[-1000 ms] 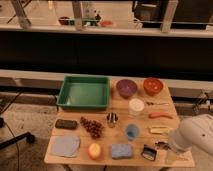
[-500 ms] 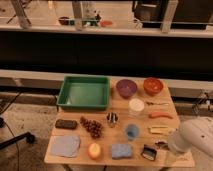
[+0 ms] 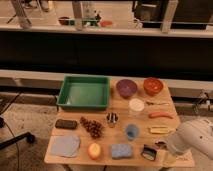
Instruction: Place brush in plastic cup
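Broadly, setting: a wooden table (image 3: pixel 120 104) stood before a long dark counter, crowded with small objects.
Gripper: the gripper (image 3: pixel 161 146) sat low over the table's front right corner at the end of a white arm (image 3: pixel 192 140). Its jaws were spread wide, and nothing could be seen held between them.
Brush: the brush (image 3: pixel 148 151) lay on the table near the front edge, just beside the gripper and right of a blue sponge (image 3: pixel 121 150). Only its dark, grey-edged head was plain to see.
Plastic cup: the plastic cup (image 3: pixel 131 131) stood upright, behind and to the left of the brush and apart from it.
Near the cup: a small metal cup (image 3: pixel 112 119) stood to its left and a white round container (image 3: pixel 136 106) behind it.
Back row: a green tray (image 3: pixel 84 93), a purple bowl (image 3: pixel 126 88) and an orange bowl (image 3: pixel 153 85) stood side by side.
Left side: a flat black block (image 3: pixel 65 124), a bunch of grapes (image 3: pixel 91 126) and a grey-blue cloth (image 3: pixel 65 145) lay there.
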You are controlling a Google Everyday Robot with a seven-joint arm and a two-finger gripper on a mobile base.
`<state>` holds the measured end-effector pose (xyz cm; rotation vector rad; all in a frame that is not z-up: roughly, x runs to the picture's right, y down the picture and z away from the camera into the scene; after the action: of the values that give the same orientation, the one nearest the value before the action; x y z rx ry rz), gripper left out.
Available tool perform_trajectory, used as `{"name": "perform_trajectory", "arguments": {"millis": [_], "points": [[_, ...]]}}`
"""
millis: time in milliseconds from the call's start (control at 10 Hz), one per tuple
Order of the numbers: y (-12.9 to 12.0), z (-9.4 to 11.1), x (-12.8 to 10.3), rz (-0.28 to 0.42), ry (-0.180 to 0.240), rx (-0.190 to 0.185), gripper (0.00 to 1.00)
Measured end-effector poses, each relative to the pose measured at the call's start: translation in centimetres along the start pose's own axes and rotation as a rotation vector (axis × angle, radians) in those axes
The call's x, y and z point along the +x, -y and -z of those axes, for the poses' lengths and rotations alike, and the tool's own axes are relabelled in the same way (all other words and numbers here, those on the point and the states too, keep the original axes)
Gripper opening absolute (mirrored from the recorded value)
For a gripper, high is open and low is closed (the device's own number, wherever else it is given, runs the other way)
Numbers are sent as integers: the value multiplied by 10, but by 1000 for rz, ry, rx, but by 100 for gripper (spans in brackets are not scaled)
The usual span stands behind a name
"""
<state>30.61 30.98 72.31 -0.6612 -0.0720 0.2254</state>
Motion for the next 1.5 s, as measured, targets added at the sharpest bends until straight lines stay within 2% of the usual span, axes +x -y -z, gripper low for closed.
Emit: {"name": "perform_trajectory", "arguments": {"millis": [500, 1000, 1500], "points": [[16, -18, 1, -4, 1, -3, 80], [24, -31, 16, -36, -3, -4, 78], [27, -35, 18, -50, 5, -2, 42]]}}
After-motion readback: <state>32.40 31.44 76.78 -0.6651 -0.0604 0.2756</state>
